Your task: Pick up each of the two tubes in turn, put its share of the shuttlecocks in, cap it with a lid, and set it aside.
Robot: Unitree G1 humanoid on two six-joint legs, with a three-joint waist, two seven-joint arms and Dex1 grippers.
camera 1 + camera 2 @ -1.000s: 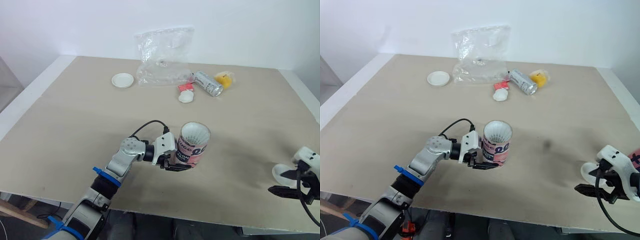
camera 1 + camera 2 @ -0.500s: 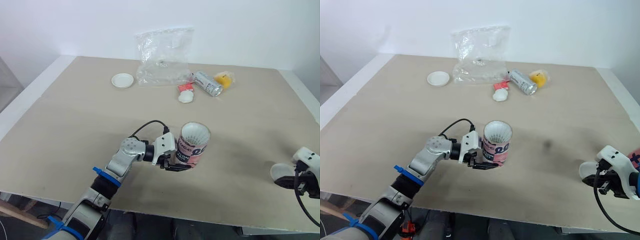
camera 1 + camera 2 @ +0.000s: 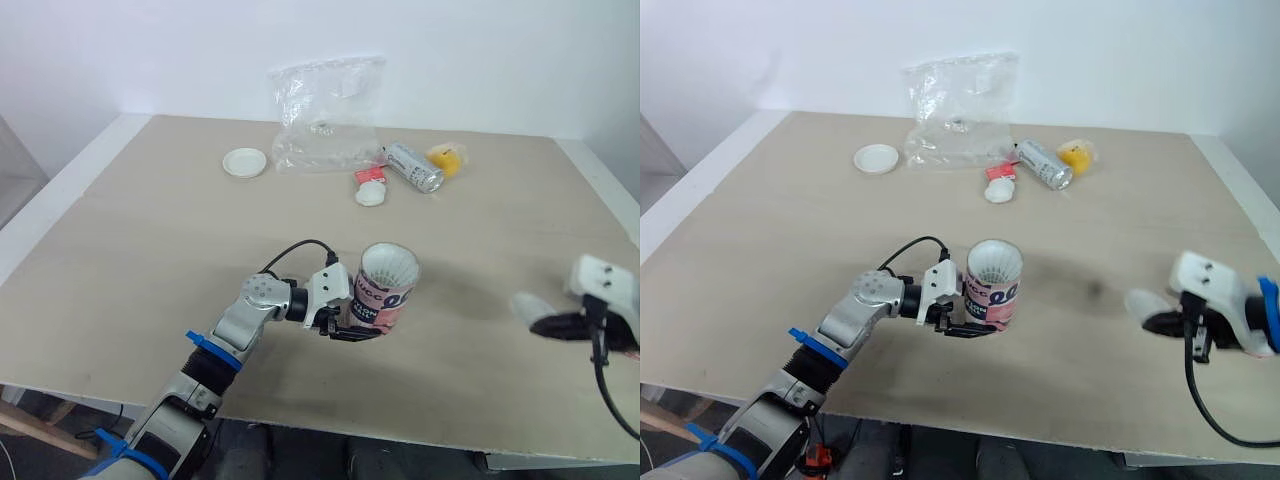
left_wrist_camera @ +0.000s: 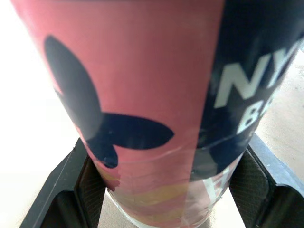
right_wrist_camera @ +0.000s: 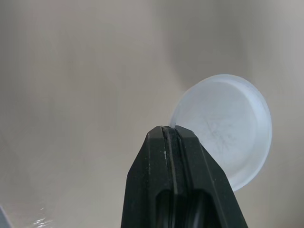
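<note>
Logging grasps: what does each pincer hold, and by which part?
Left pincer grips the pink-and-navy cylindrical tube around its lower body. Right pincer pinches the translucent white round lid at its rim.

A wide counter [image 3: 150, 240] with a matt beige top takes up most of the scene. A white border [image 3: 70, 180] runs along its left side, and another along its right. Behind it rises a plain white wall [image 3: 120, 50]. The light is even, and shadows on the top are soft. A grey panel [image 3: 15, 165] stands at the far left. A wooden bar [image 3: 35, 418] slants below the counter's near left corner.
</note>
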